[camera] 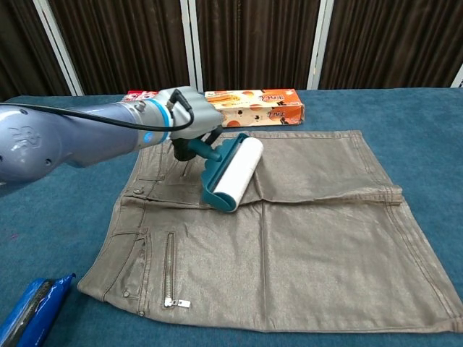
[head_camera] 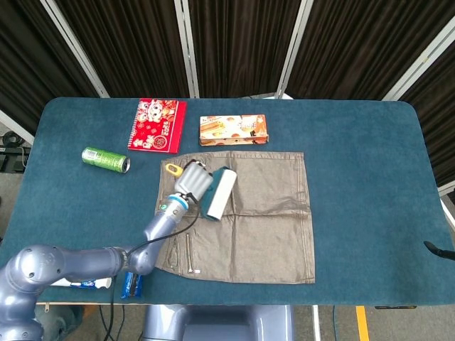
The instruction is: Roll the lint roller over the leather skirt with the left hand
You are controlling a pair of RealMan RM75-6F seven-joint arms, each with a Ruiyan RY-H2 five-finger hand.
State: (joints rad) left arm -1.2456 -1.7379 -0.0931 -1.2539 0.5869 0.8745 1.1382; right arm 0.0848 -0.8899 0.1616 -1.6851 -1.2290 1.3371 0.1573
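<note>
The grey-brown leather skirt (head_camera: 256,227) (camera: 311,238) lies flat on the blue table, waistband to the left. My left hand (head_camera: 189,182) (camera: 185,120) grips the teal handle of the lint roller (head_camera: 220,193) (camera: 236,172). The white roll rests on the skirt's upper left part, beside the middle crease. The handle's yellow end (head_camera: 173,169) sticks out behind the hand. Only a dark sliver at the table's right edge (head_camera: 439,251) shows where my right hand may be, and how its fingers stand is hidden.
A snack box (head_camera: 233,129) (camera: 255,105) lies just beyond the skirt's far edge. A red notebook (head_camera: 158,125) and a green can (head_camera: 104,159) sit at the far left. Blue packets (head_camera: 132,278) (camera: 32,309) lie near the front left edge.
</note>
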